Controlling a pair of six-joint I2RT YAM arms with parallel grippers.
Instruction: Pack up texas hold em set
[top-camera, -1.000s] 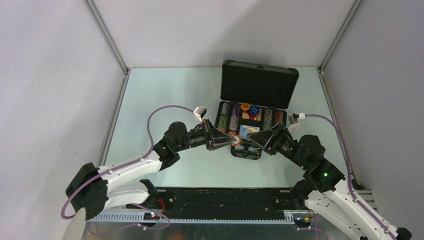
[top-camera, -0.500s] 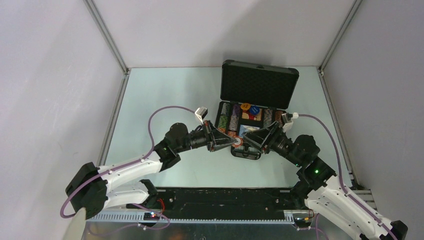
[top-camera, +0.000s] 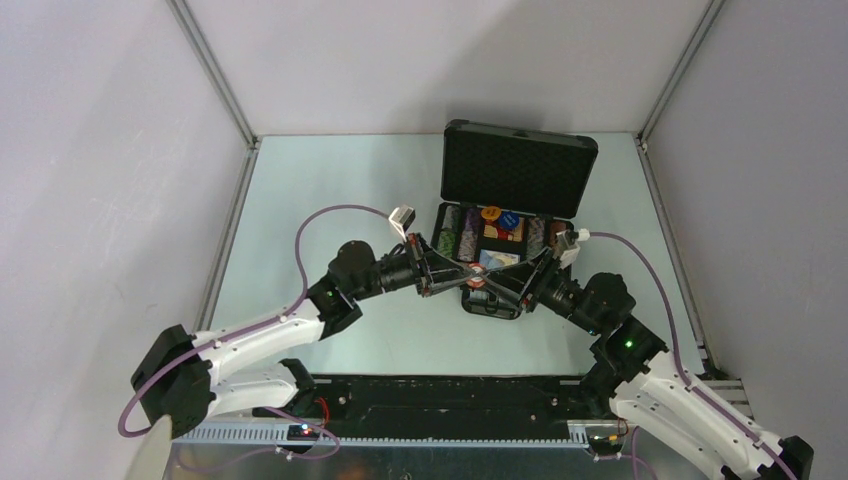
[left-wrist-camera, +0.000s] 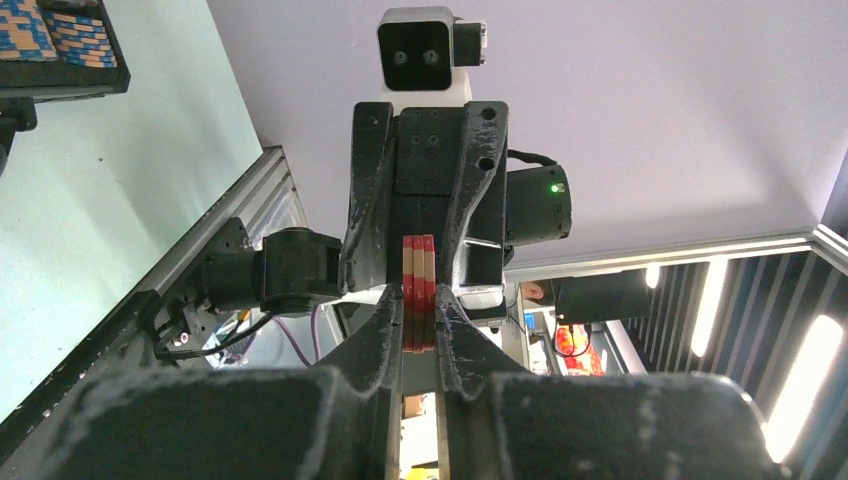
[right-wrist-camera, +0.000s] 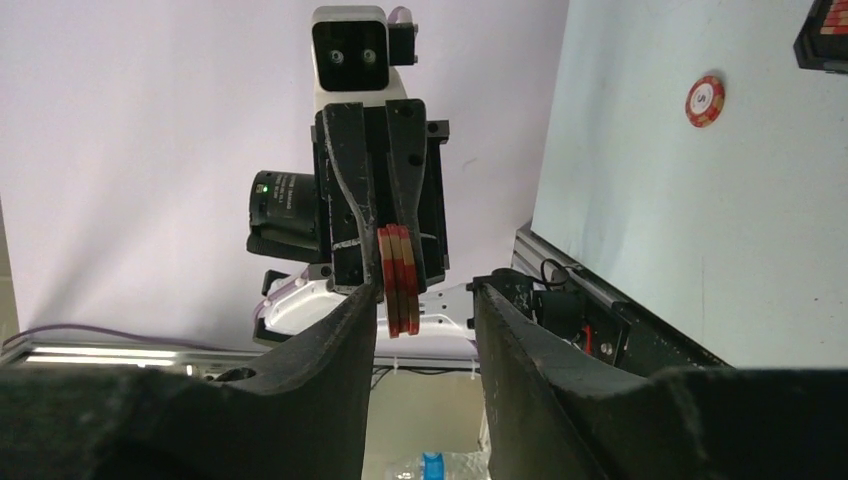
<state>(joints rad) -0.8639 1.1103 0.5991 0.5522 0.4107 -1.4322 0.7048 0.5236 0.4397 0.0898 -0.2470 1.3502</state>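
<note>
The black case (top-camera: 452, 252) lies open, its foam lid (top-camera: 519, 170) standing up behind the rows of chips (top-camera: 462, 235). Just in front of the case the two grippers meet tip to tip above the table. My left gripper (top-camera: 468, 281) (left-wrist-camera: 420, 320) is shut on a stack of three red-white chips (left-wrist-camera: 419, 290), held on edge. My right gripper (top-camera: 489, 283) (right-wrist-camera: 425, 320) is open around the same chips (right-wrist-camera: 398, 280). They sit close to its left finger (right-wrist-camera: 345, 335), with a clear gap to its right finger (right-wrist-camera: 520, 340).
One loose red-white chip (right-wrist-camera: 705, 100) lies flat on the pale green table near a corner of the case (right-wrist-camera: 826, 35). The aluminium rail (left-wrist-camera: 205, 240) runs along the table's edge. Grey walls close in the left, back and right sides.
My right arm has moved only slightly left beside the left gripper, and its jaws have narrowed on either side of the chip stack. The left gripper has kept its hold.
</note>
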